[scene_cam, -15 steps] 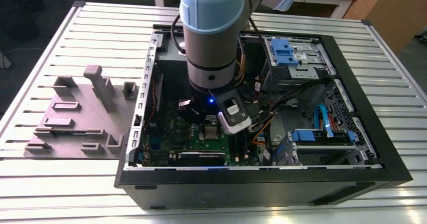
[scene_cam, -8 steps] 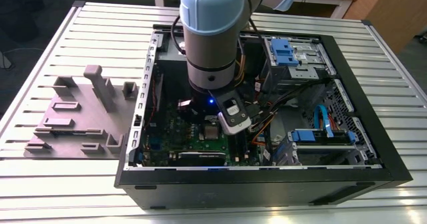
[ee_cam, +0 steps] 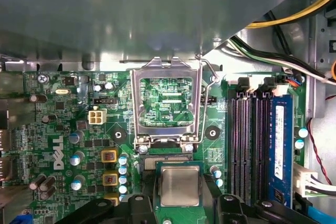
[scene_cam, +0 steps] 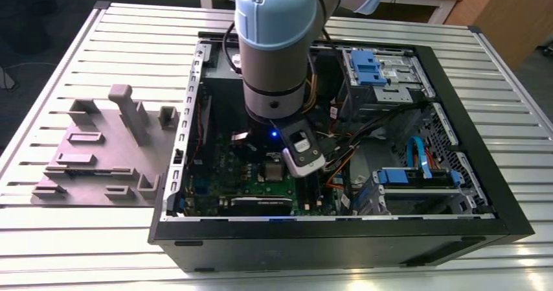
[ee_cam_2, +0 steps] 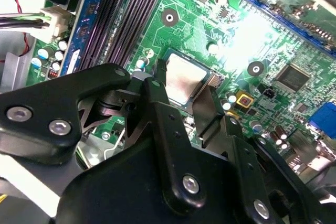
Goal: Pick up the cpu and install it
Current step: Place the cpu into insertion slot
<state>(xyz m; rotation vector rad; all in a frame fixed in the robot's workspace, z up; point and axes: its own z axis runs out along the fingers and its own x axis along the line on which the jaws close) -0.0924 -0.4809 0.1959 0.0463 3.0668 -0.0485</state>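
Over the motherboard, the fingers clasp the cpu by its edges

Silvery square cpu lies flat over the socket.

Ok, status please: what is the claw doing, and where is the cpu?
Claw shut on the cpu. Cpu over the socket, contacts showing beside it. Socket frame hinged open, not in the way.

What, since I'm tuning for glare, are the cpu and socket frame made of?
The cpu: top looks like matte silvery metal with a soft, even sheen; rim pale green, probably circuit board. The frame: shiny bare metal, likely steel, judging by bright glints.
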